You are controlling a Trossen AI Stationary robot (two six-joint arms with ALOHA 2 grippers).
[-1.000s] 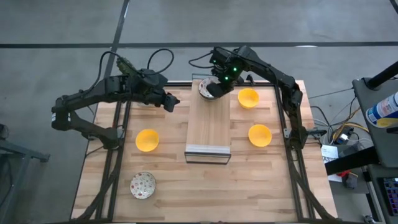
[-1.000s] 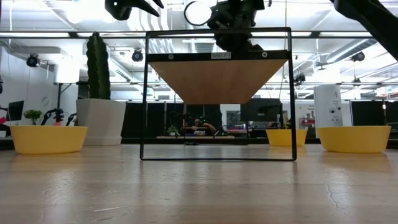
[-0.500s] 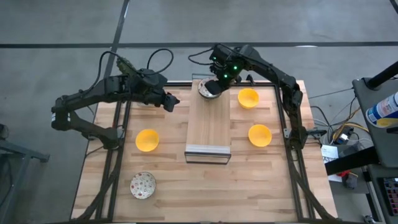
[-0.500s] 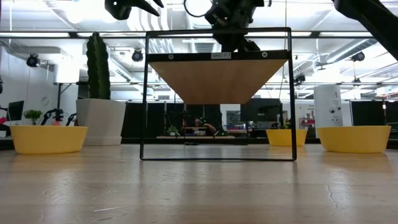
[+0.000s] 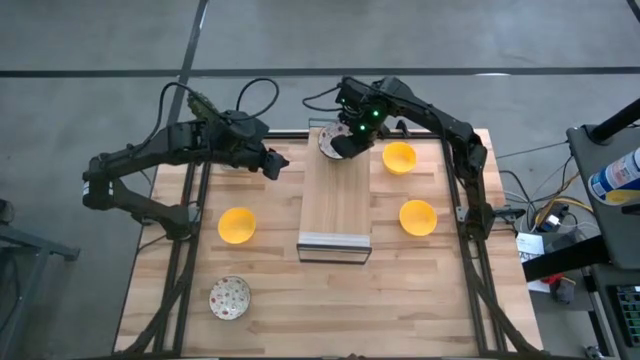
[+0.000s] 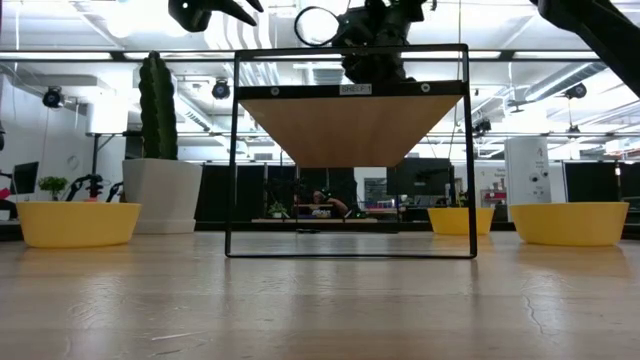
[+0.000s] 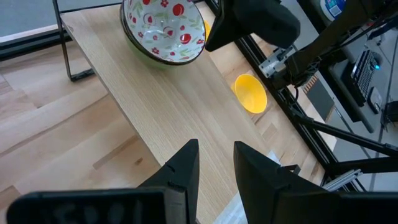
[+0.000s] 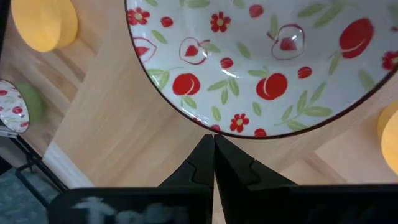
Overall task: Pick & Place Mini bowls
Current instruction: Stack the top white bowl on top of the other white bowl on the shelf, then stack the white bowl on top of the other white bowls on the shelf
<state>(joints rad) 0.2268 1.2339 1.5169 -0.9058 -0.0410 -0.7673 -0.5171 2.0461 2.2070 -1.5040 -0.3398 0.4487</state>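
My right gripper (image 5: 347,136) (image 8: 213,142) is over the far end of the raised wooden shelf (image 5: 336,205), shut and empty, at a white mini bowl with red-green pattern (image 5: 331,143) (image 8: 249,62). In the low view this bowl (image 6: 315,25) is hidden. My left gripper (image 5: 272,166) (image 7: 216,158) hovers open, left of the shelf, touching nothing. Three yellow bowls (image 5: 237,225) (image 5: 399,157) (image 5: 417,216) and a second patterned bowl (image 5: 230,297) sit on their bases on the table. A third patterned bowl is not in view. My right gripper does not hold the patterned bowl; the shut fingertips (image 8: 200,157) are at its rim. The bowl stands on the shelf, with its opening up.
The shelf stands on a black wire frame (image 6: 236,150) in the table's middle. A white planter with a cactus (image 6: 160,185) stands far back on the left. Bare wooden table top lies along the near edge (image 5: 400,300). Black frame rails run down both table sides.
My right gripper has shifted slightly over the shelf's far end, up a little and then down again. The patterned bowl is still on the shelf.
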